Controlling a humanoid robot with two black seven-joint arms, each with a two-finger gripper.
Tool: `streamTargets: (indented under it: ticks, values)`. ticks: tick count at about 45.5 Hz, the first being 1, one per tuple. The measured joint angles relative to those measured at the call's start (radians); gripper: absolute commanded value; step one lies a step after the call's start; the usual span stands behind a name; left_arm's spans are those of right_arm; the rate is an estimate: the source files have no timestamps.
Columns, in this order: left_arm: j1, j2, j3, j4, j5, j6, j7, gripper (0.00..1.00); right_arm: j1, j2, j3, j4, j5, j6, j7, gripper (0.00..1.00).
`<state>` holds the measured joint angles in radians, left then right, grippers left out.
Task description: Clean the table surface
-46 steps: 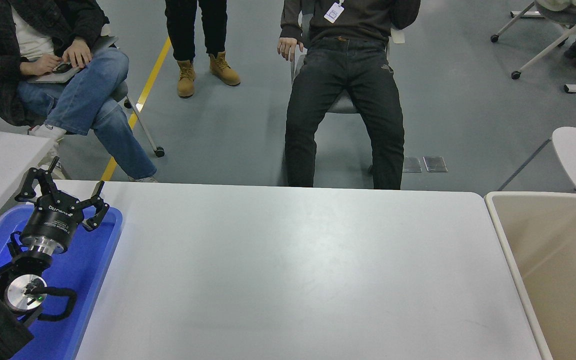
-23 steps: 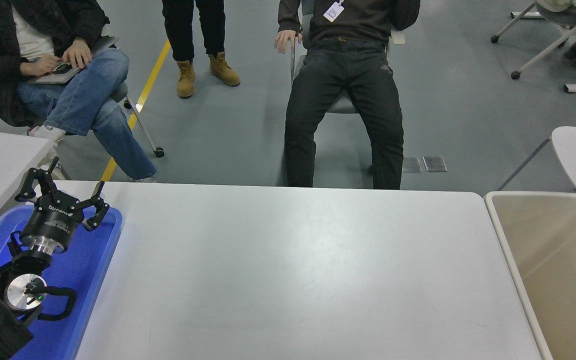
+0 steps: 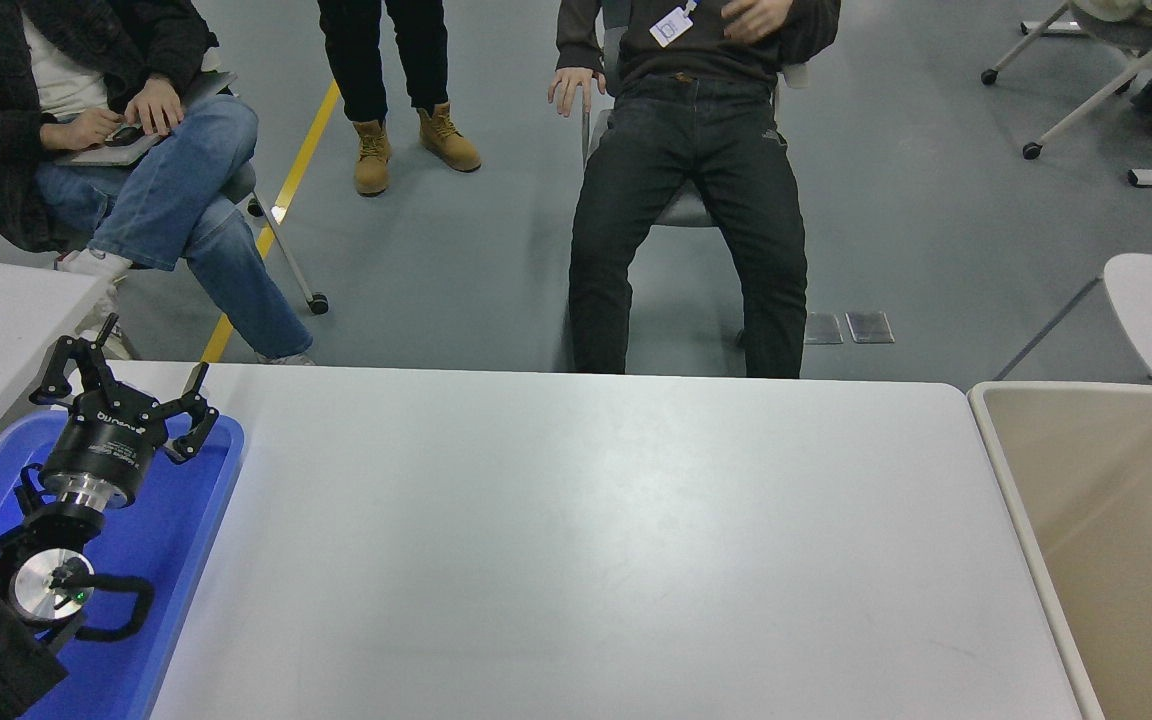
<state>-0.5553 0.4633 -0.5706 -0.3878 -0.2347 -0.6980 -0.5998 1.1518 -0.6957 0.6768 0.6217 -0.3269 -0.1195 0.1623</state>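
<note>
The worktop (image 3: 576, 540) fills the middle of the view, between a blue tray (image 3: 191, 520) on its left and a beige bin (image 3: 1026, 500) hard against its right edge. Nothing lies on it; only faint scuffs show.

Change noted: 1 second ago part of the right arm showed at the right edge, over the bin. It left the view half a second ago and is absent now. The left end effector (image 3: 121, 395) is parked over the tray in the same place, fingers spread apart, holding nothing.

Judgement: with the surface bare and the working arm withdrawn, the clearing looks finished or very near it. No cloth or wiping tool is in sight.

Writing: white lettering runs round the left end effector's body, too small and inverted to read with confidence.

3 people are at the far side, 2 seated and 1 standing; the seated person in black (image 3: 686, 200) has raised a hand to the chest
</note>
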Motion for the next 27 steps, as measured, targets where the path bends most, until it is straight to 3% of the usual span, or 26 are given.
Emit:
streamTargets:
  ticks: [9, 27]
  values:
    - [0.000, 0.000, 0.000, 0.000, 0.000, 0.000, 0.000, 1.00, -0.063, 0.020, 0.150, 0.164, 0.011, 0.022, 0.001, 0.98]
    - [0.000, 0.000, 0.000, 0.000, 0.000, 0.000, 0.000, 1.00, -0.270, 0.126, 0.309, 0.269, 0.013, 0.038, 0.004, 0.98]
